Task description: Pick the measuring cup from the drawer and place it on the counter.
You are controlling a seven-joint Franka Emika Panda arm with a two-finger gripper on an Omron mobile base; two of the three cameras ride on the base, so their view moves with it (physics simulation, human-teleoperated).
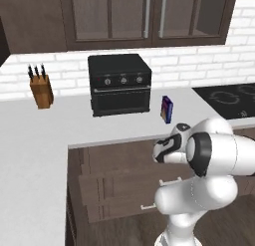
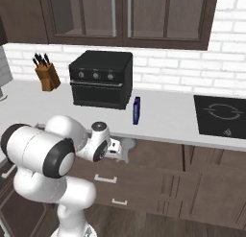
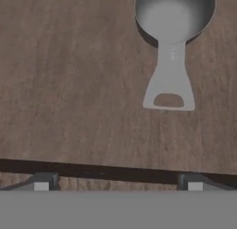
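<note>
The small grey measuring cup (image 3: 172,38) lies flat on the brown wooden floor of the wide dark-brown drawer (image 3: 69,84), bowl up at the top of the hand view, its flat handle with a cut-out slot pointing down toward the fingertips. From the right base camera the same grey cup (image 2: 126,147) peeks out just under the edge of the smooth, light grey-white counter (image 2: 163,118), right beside the hand.

The two-finger gripper (image 3: 118,184) hovers over the drawer, its jaws spread wide with nothing between them, and the cup sits above and a touch to the right of centre, clear of both tips. So this reads as the approach step: nothing grasped yet. The next move, as I judge it, calls for sliding forward and slightly right until the handle or the bowl's rim sits between the fingers, then descending and closing.

Now the count: one measuring cup in the drawer. On the counter, one black toaster oven (image 1: 119,84), one dark blue-purple upright box (image 1: 167,109), one wooden knife block (image 1: 41,88), and one black cooktop (image 2: 221,115) set into the surface.
</note>
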